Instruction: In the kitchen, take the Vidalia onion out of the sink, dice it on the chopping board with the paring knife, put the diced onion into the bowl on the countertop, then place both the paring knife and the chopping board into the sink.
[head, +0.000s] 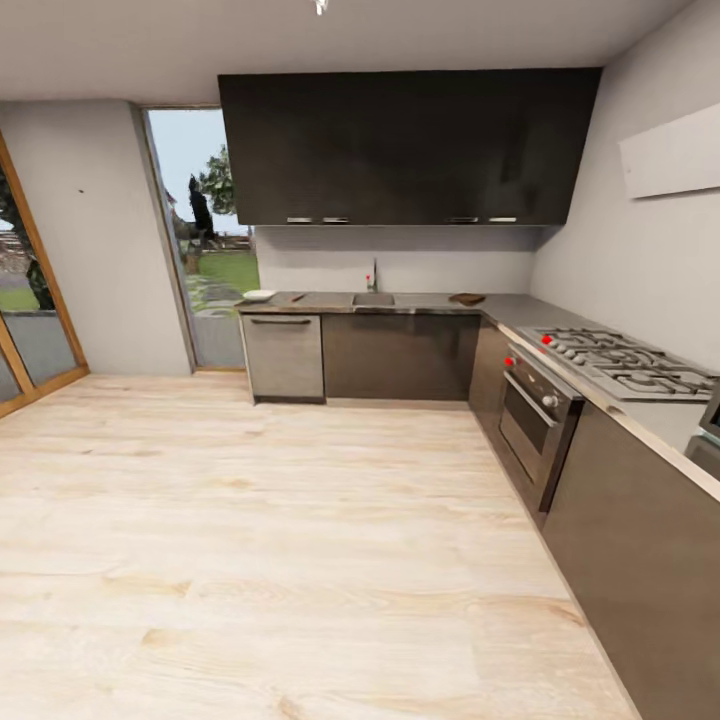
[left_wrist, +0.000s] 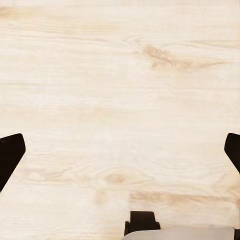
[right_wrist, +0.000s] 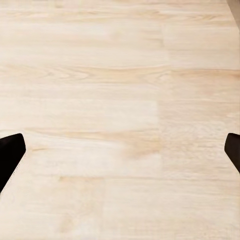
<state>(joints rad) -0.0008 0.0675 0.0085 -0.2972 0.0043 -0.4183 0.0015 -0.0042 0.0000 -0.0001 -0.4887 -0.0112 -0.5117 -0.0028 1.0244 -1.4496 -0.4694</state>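
The left gripper (left_wrist: 120, 150) hangs with its dark fingers (left_wrist: 10, 152) spread wide, nothing between them, over the pale wooden floor (left_wrist: 120, 75). The right gripper (right_wrist: 120, 150) is likewise wide open and empty — its fingertips (right_wrist: 10, 152) at the frame's edges above the same planks.

Across the floor (head: 250, 520) in the head view, the far countertop (head: 420, 302) carries the sink (head: 373, 299), set below the dark wall cabinets (head: 405, 145), with the faucet (head: 375, 275) rising behind it. The white bowl (head: 258, 295) sits on the counter well to the left of the sink; a small dark object between bowl and sink is too small to identify. The chopping board (head: 467, 298) lies to the sink's right. The Vidalia onion cannot be made out at this range. Further right of the sink — around the counter's corner — stand a gas hob (head: 625, 362) and an oven (head: 535, 415).
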